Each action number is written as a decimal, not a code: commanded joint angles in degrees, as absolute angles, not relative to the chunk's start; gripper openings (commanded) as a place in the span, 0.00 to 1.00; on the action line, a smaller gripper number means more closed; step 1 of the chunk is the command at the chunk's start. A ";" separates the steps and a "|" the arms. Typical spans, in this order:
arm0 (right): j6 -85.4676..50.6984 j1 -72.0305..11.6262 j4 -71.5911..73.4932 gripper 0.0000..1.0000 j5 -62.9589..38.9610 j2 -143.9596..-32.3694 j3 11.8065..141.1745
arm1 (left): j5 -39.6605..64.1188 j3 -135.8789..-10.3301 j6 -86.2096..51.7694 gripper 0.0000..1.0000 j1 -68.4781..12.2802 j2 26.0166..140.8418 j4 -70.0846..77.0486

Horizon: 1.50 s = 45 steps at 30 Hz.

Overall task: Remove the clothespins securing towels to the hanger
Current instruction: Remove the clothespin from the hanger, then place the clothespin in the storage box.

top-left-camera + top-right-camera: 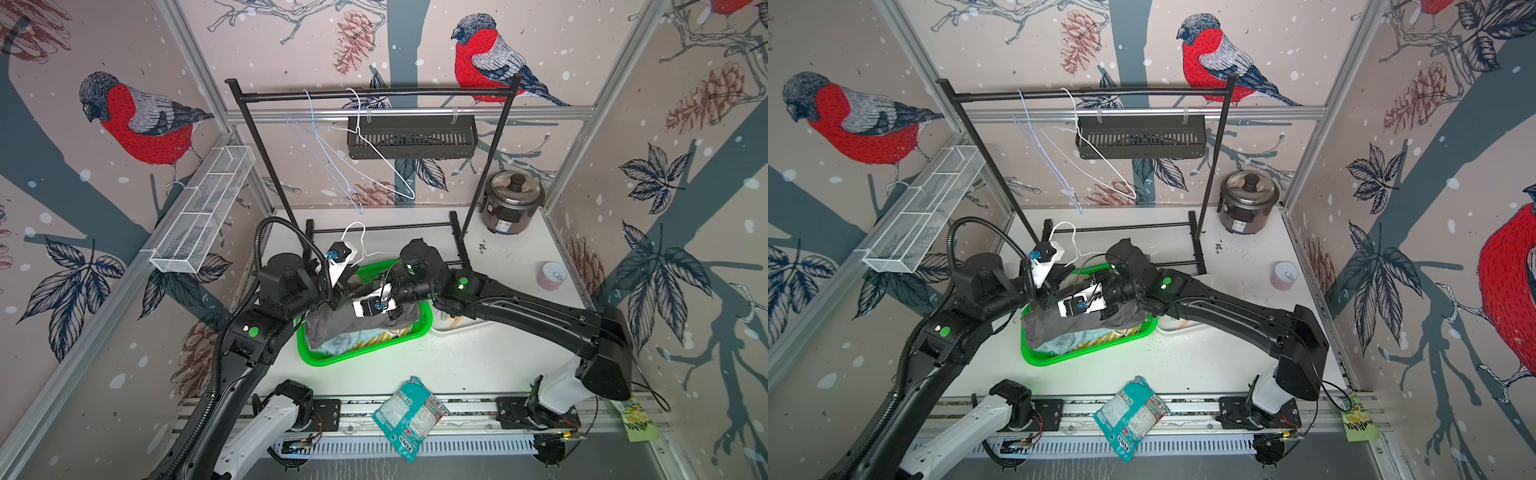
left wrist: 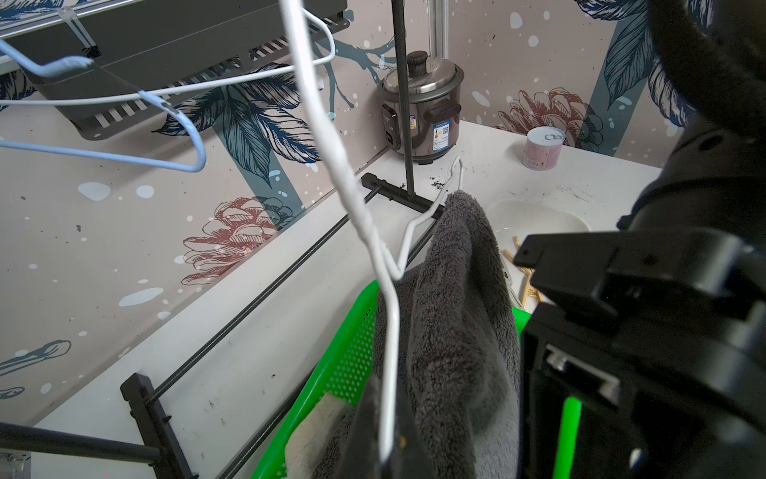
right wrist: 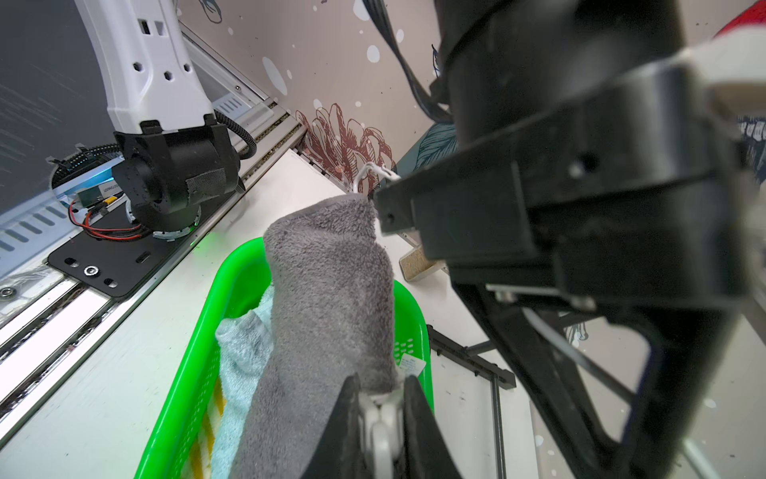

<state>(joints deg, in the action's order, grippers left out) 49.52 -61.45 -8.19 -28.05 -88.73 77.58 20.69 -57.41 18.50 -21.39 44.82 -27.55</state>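
Built of black jointed arms (image 1: 540, 316), white shells (image 1: 266, 419) at the bases; marked with green dots (image 1: 253, 331); trailing ribbed hose (image 1: 215, 374), red wires (image 3: 105, 233).

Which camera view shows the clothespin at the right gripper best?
The right wrist view: the whitish clothespin sits pinched between the right gripper's fingers at the grey towel's edge. In both top views the right arm's wrist hides it. The left wrist view shows the towel on the white hanger but not that clothespin.

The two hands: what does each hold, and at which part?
The left hand grips the white hanger on a shoulder wire below its twisted neck. The right hand pinches a whitish clothespin, clipped on the grey towel, at its free end.
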 commanded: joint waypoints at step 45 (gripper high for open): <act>31.38 -25.58 -8.45 0.28 -19.37 -78.78 43.59 | 13.27 -57.48 19.25 0.00 -21.19 43.69 -24.35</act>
<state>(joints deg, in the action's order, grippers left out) 32.67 -25.82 -7.22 -16.78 -77.87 42.76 13.34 -57.39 18.55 -21.23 44.01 -27.31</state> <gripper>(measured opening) 0.254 0.057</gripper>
